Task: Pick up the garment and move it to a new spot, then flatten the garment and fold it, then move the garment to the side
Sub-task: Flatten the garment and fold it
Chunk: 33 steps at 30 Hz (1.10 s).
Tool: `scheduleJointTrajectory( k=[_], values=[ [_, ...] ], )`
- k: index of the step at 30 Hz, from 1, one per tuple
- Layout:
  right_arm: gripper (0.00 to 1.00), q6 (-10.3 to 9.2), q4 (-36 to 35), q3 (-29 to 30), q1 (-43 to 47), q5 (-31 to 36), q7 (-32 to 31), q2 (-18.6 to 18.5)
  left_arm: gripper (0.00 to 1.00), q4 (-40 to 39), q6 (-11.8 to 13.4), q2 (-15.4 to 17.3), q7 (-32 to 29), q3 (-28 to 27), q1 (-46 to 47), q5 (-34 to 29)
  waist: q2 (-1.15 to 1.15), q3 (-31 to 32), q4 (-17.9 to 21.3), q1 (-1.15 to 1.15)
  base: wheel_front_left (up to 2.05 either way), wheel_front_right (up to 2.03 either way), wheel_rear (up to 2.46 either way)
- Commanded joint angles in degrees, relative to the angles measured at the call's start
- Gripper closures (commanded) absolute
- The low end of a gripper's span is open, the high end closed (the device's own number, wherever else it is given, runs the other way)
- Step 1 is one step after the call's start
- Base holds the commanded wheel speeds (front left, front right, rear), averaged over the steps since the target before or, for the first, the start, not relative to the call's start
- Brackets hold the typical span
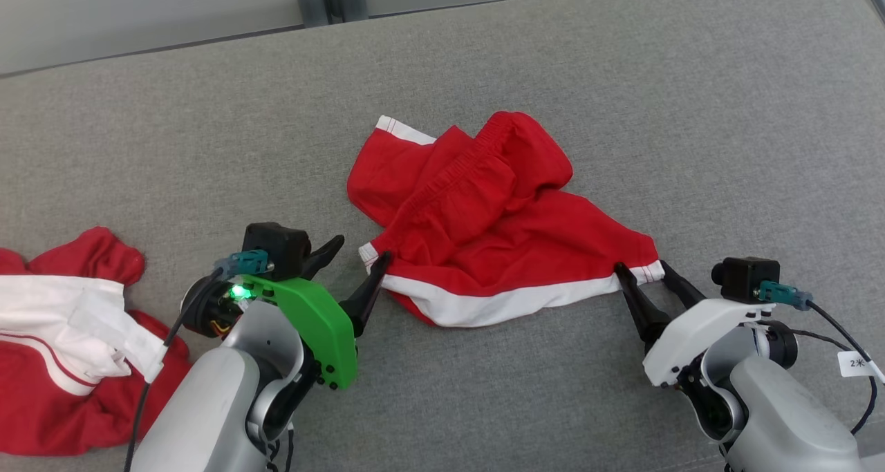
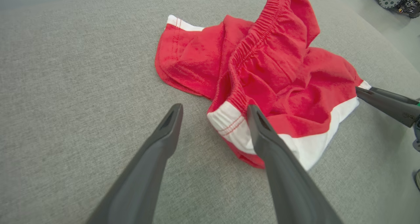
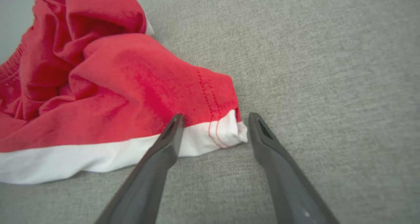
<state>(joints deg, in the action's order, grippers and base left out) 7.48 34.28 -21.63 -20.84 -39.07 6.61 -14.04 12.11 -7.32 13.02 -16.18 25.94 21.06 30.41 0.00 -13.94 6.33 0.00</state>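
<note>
Head view: we see the crumpled red garment (image 1: 498, 237) on a grey fabric cushion (image 1: 622, 78), with pale floor (image 1: 138, 16) beyond. The left gripper (image 1: 362, 249) and right gripper (image 1: 641, 265), both spread wide, flank its white hem. A second garment (image 1: 69, 334) lies well left.

Left wrist view: the hem's left corner (image 2: 226, 120) sits between the fingers.

Right wrist view: the right corner (image 3: 226, 130) does likewise.

We judge it light and limp, best pinched at those corners.

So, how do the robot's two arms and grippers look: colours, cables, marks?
The left gripper and right gripper each have two long dark fingers, a black camera block, a teal connector and a black cable. The left one's cover is green, with a green light; the right one's is white, and a white tag hangs on its cable.
</note>
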Motion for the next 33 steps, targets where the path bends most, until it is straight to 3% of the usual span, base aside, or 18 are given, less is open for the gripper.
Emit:
scheduleJointTrajectory(
  k=[1, 8, 9, 10, 11, 12, 13, 22, 28, 33],
  values=[
    [0.00, 0.02, 1.0, -1.1, -0.4, -1.0, -0.2, -0.2, 0.00, 0.3, -0.2, 0.8, -0.4, 0.8, 1.3, 0.9, 0.00, -1.0, 0.6, 0.00, 0.00, 0.00, 0.00],
    [0.02, 0.02, 3.3, -6.1, -2.3, -4.6, 1.4, -0.2, 0.00, 0.6, -0.2, 2.5, -1.6, 4.1, 3.0, 4.1, 0.00, -1.6, 0.8, 0.00, 0.00, 0.00, 0.00],
    [0.25, 0.02, 3.6, -6.7, -2.5, -5.0, 1.8, -0.2, 0.00, 0.7, -0.2, 2.6, -1.6, 4.3, 3.1, 4.3, 0.00, -1.6, 0.8, 0.00, 0.00, 0.00, 0.00],
    [0.80, 0.02, 3.8, -7.6, -2.8, -5.3, 2.1, -0.3, 0.18, 0.8, -0.2, 2.8, -1.5, 4.6, 3.2, 4.5, 0.00, -1.6, 0.7, 0.00, 0.00, 0.00, 0.00],
    [1.00, 0.03, 3.8, -8.3, -2.9, -5.7, 2.6, -0.3, 0.49, 0.9, -0.2, 3.0, -1.3, 4.7, 3.3, 4.6, 0.00, -1.6, 0.7, 0.00, 0.00, 0.00, 0.00],
    [1.00, 0.04, 3.7, -9.2, -3.1, -6.3, 3.0, -0.3, 0.94, 0.8, -0.2, 3.1, -1.0, 4.9, 3.4, 4.6, 0.00, -1.5, 0.6, 0.00, 0.00, 0.00, 0.00],
    [1.00, 0.03, 3.6, -9.8, -3.2, -6.9, 3.6, -0.6, 1.00, 0.7, -0.2, 3.2, -0.6, 5.1, 3.4, 4.8, 0.00, -1.4, 0.5, 0.00, 0.00, 0.00, 0.00],
    [1.00, 0.02, 0.1, -12.7, -2.7, -12.0, 7.7, -3.1, 1.00, -0.8, 0.1, 3.3, 4.4, 3.1, -0.2, 7.7, 0.00, 1.9, -0.2, 0.00, 0.00, 0.00, 0.00],
    [1.00, 0.02, -8.9, -11.0, -0.7, -15.5, 8.6, -5.4, 1.00, -4.8, 1.5, 4.1, 6.4, 1.0, -2.8, 8.7, 0.00, 4.3, -0.5, 0.00, 0.00, 0.00, 0.00],
    [1.00, 0.02, -17.4, -6.2, -1.3, -16.0, 8.6, -5.6, 1.00, -7.2, 2.7, 5.5, 5.3, -0.2, 0.2, 8.0, 0.00, 4.6, -0.5, 0.00, 0.00, 0.00, 0.00]
  ],
)
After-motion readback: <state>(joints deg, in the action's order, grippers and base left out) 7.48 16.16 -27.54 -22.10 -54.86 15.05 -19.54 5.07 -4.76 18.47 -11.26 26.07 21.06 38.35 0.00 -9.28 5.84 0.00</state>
